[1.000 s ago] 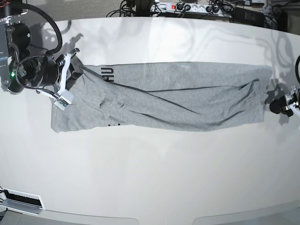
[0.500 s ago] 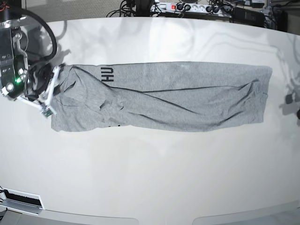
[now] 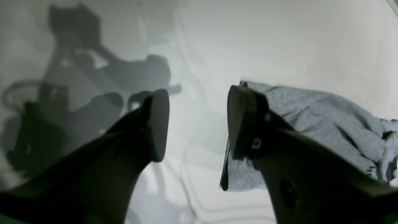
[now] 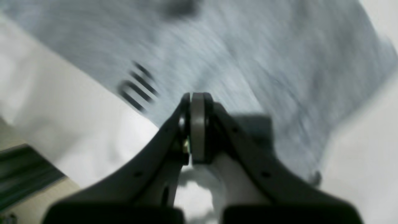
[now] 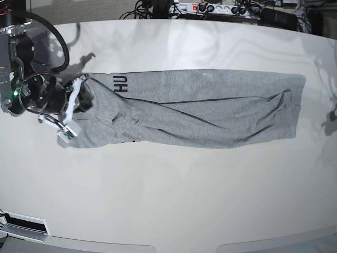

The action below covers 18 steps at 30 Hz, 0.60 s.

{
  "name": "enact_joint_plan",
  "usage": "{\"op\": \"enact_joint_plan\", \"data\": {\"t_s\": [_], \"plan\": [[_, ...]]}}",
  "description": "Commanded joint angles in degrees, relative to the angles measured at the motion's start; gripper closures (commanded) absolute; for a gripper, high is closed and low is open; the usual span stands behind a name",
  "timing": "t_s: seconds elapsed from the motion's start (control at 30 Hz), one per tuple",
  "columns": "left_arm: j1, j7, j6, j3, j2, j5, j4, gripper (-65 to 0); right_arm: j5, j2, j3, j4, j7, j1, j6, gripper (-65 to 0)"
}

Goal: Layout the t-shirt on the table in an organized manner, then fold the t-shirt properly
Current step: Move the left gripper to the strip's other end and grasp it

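Note:
The heather-grey t-shirt [image 5: 200, 108] lies as a long, creased band across the white table [image 5: 168, 195], with black letters near its upper left. My right gripper [image 5: 85, 98] hovers over the shirt's left end. In the right wrist view this right gripper [image 4: 197, 124] is shut, nothing shows between its pads, and the blurred t-shirt [image 4: 236, 59] lies beyond. My left gripper [image 3: 199, 124] is open over bare table [image 3: 279, 37], just off the t-shirt [image 3: 314, 124] edge, whose corner lies behind the right finger. The left arm is outside the base view.
Power strips and cables [image 5: 210, 8] lie beyond the table's far edge. A dark slot [image 5: 23, 224] sits at the front left corner. The right arm's black body and cable [image 5: 37, 89] stand over the table's left side.
The right gripper swung left off the shirt, then came back over its left end. The left gripper, seen at the right edge a second ago, has left the base view.

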Motion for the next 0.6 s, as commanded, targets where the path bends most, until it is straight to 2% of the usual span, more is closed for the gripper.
{"op": "enact_joint_plan", "data": {"t_s": [0.0, 0.1, 0.2, 0.27, 0.33, 0.57], "plan": [[0.04, -1.49, -0.47, -0.61, -1.62, -0.81, 0.46, -31.4, 1.05, -0.17, 0.37, 1.14, 1.92, 0.94, 1.44, 0.0], [2.84, -3.32, -0.47, -0.66, -0.59, -0.76, 0.46, -31.4, -4.57, -3.37, 0.26, 0.0, 7.19, 0.83, 2.01, 0.0], [4.0, -3.56, -0.47, -0.63, 1.29, -0.22, 0.46, -31.4, -16.59, -6.6, 0.26, -3.91, 14.27, 1.11, -3.3, 0.0], [3.98, -4.74, -0.47, -0.63, 2.47, 1.62, 0.46, -31.4, -22.05, -8.31, 0.26, -7.26, 16.24, 1.31, -6.43, 0.0], [3.98, -7.5, -0.47, -0.63, 3.58, 4.11, 0.46, -31.7, -23.54, -9.35, 0.26, -10.08, 16.7, 1.27, -8.22, 0.0], [4.0, -17.22, -0.47, -0.63, 8.5, 15.26, 0.46, -31.7, -23.47, -9.99, 0.26, -16.83, 17.53, 1.31, -8.15, 0.0]]}}
